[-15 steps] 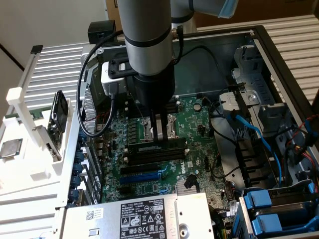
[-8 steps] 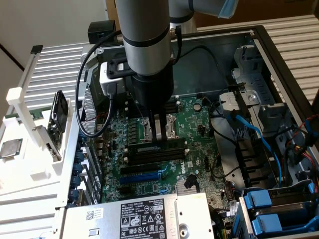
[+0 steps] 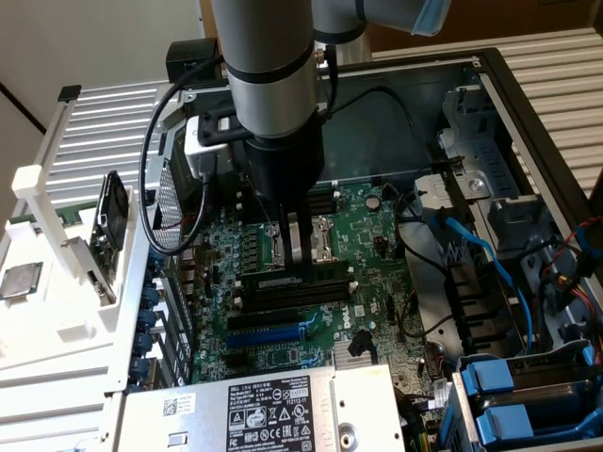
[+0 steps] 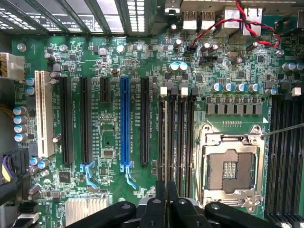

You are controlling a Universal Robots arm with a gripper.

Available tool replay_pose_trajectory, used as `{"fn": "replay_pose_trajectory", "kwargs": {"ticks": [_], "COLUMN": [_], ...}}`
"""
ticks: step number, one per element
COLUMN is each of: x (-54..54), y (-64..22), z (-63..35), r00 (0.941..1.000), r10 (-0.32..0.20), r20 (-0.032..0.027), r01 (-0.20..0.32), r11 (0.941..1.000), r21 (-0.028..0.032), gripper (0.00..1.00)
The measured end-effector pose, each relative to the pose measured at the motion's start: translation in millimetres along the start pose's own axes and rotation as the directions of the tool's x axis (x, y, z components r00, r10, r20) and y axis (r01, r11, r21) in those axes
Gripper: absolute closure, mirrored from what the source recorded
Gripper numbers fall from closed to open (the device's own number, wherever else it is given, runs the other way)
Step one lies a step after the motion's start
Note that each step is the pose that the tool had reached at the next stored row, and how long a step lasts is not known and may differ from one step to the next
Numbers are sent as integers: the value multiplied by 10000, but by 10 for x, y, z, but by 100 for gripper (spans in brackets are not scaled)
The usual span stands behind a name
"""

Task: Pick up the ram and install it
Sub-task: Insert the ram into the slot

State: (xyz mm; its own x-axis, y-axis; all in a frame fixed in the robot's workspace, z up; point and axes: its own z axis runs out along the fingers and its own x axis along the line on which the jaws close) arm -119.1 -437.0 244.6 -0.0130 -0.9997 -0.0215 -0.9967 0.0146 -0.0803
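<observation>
**Desk:** What sits closest to the lens?

**Photographer:** The black fingers (image 4: pixel 156 204), drawn nearly together and clenched on the ram (image 3: pixel 283 280).

**Desk:** Describe the ram.

**Photographer:** A long, thin green stick with dark chips, lying level. The fingers hold its middle, and its two ends reach out to either side of them.

**Desk:** Where is it?

**Photographer:** Low over the board (image 4: pixel 114 61), running along the black slots (image 4: pixel 183 137) beside the open socket (image 4: pixel 230 166). Whether it is seated in a slot, I cannot tell.

**Desk:** And what holds what?

**Photographer:** The open case (image 3: pixel 528 104) holds the board, a labelled power supply (image 3: pixel 273 405) at its near edge and blue drive bays (image 3: pixel 490 377) toward the exterior view's right. Outside the case, on the exterior view's left, a white rack (image 3: pixel 47 311) carries a square silver chip (image 3: pixel 21 281).
</observation>
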Motion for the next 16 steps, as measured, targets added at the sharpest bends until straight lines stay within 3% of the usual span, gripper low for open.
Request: {"fn": "replay_pose_trajectory", "kwargs": {"ticks": [1,3,14,16], "x": [-7,-6,0,3], "y": [0,0,-5,-4], "z": [0,1,0,0], "r00": [10000,9999,9999,9999], "r10": [-5,-10,-54,-62], "r20": [-67,-104,-108,-88], "r01": [5,11,54,62], "r11": [10000,10000,10000,10000], "r21": [4,7,5,5], "gripper": [88,88,88,88]}}
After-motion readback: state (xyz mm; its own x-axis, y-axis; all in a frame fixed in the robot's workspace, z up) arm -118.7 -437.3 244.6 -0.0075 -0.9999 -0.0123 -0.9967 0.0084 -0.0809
